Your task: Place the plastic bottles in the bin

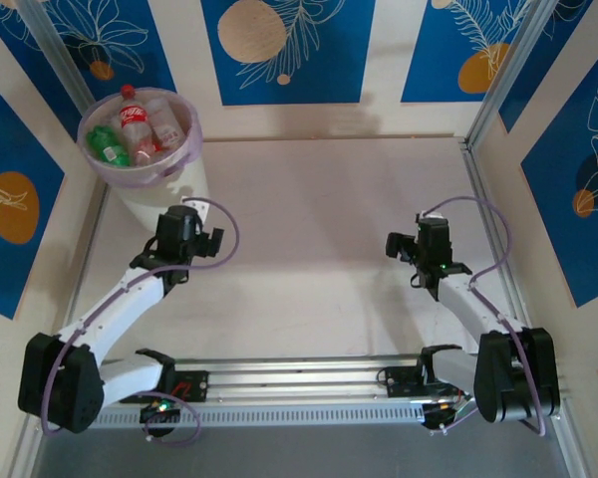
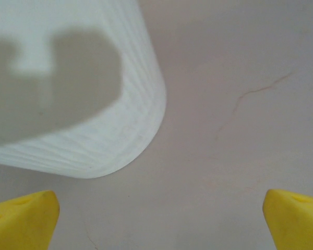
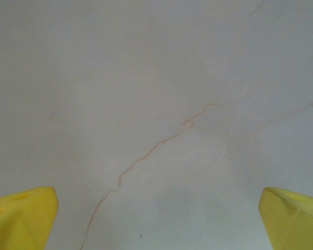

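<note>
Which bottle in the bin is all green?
The green bottle at the left of the bin; the other bottles beside it are clear with red labels.

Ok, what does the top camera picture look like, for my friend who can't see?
A white bin with a pink liner sits in the far left corner of the table, holding plastic bottles, one green. The left gripper is beside the bin; the right gripper is over bare table.
</note>
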`<state>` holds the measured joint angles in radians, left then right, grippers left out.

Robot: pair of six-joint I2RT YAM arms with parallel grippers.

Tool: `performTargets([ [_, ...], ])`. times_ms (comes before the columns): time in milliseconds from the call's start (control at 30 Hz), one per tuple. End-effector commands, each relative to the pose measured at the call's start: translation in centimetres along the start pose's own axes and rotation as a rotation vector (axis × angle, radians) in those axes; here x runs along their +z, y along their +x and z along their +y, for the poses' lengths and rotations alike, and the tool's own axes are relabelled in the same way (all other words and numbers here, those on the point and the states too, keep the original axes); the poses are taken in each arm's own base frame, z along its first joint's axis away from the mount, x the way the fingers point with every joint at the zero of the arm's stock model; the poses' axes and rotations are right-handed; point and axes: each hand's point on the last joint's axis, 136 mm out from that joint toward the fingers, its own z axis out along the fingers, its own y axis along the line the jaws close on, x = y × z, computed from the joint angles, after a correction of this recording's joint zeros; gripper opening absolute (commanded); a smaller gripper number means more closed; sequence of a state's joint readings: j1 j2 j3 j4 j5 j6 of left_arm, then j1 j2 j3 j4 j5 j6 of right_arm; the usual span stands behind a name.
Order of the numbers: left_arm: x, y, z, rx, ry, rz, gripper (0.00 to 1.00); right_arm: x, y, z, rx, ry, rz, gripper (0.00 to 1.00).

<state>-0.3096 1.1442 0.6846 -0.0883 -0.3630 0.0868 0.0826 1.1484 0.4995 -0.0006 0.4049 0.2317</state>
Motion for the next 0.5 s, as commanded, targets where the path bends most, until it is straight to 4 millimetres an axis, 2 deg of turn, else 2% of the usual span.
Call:
performTargets([
  [0,1.5,-1.2,1.0,-0.056,-0.010,-0.110,1.00,0.6,-2.4,0.1,-0.016,-0.002,-0.140,0.99],
  [100,3.0,-0.8,1.1,-0.047,-0.022,-0.137,1.00,1.3,-2.2,0.5,-0.027,-0.024,-0.173,0.99],
  [167,3.7,-0.4,1.1,-0.038,-0.034,-0.154,1.00,1.4,-2.9,0.7,-0.038,-0.032,-0.193,0.99],
  [467,5.6,1.3,1.9,-0.130,-0.057,-0.257,1.00,1.8,-5.0,1.9,-0.053,-0.090,-0.319,0.99],
])
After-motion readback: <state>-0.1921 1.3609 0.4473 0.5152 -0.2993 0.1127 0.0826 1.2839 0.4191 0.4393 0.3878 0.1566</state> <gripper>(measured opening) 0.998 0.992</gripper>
